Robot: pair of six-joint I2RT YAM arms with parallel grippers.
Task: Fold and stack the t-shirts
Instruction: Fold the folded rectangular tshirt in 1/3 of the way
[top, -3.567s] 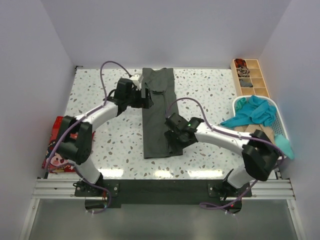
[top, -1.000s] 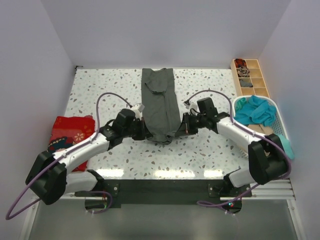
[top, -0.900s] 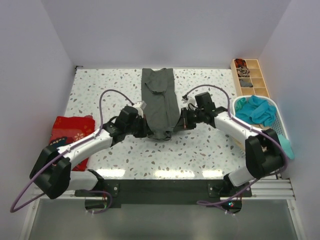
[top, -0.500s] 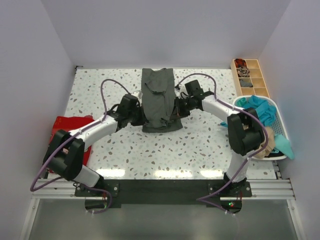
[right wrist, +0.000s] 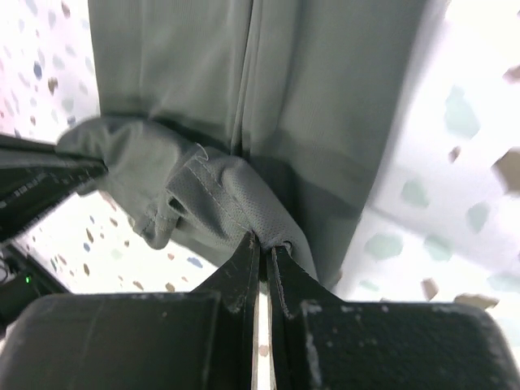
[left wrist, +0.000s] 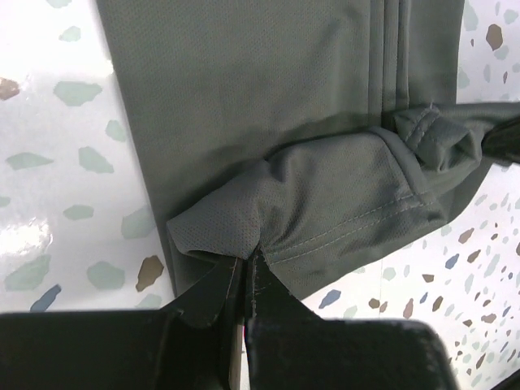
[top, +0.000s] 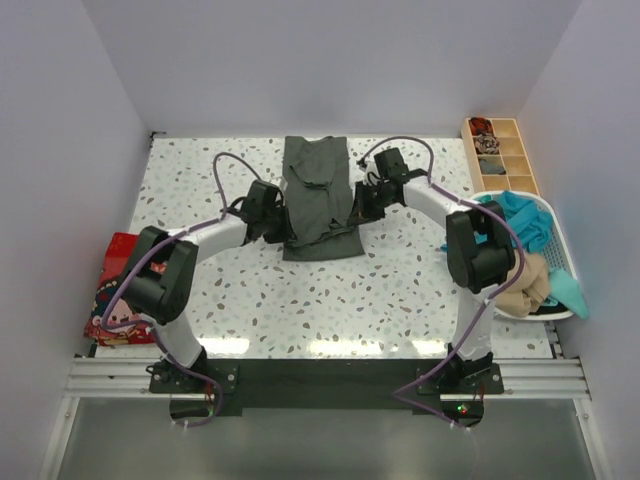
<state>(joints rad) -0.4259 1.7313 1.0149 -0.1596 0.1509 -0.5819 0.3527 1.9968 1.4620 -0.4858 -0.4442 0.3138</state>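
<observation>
A plain dark grey-green t-shirt [top: 318, 195] lies in a long strip at the table's middle, its near end doubled back over itself. My left gripper [top: 284, 220] is shut on the folded hem's left corner [left wrist: 236, 223]. On the right corner [right wrist: 244, 203] of that hem my right gripper [top: 357, 203] is shut too. In each wrist view the black fingers [left wrist: 213, 292] [right wrist: 236, 280] pinch a raised bunch of the cloth. A red printed t-shirt [top: 115, 300] lies at the table's left edge. Teal [top: 515, 220] and tan [top: 527, 285] t-shirts fill the basket.
A white plastic basket [top: 548, 205] stands at the right edge, cloth hanging over its side. A wooden compartment box [top: 497, 155] with small items sits at the far right. Speckled tabletop [top: 400, 290] shows in front of the shirt.
Both grippers have carried the shirt's near hem away from the arm bases toward the far end, folding the strip over itself. The arms now reach farther out.
</observation>
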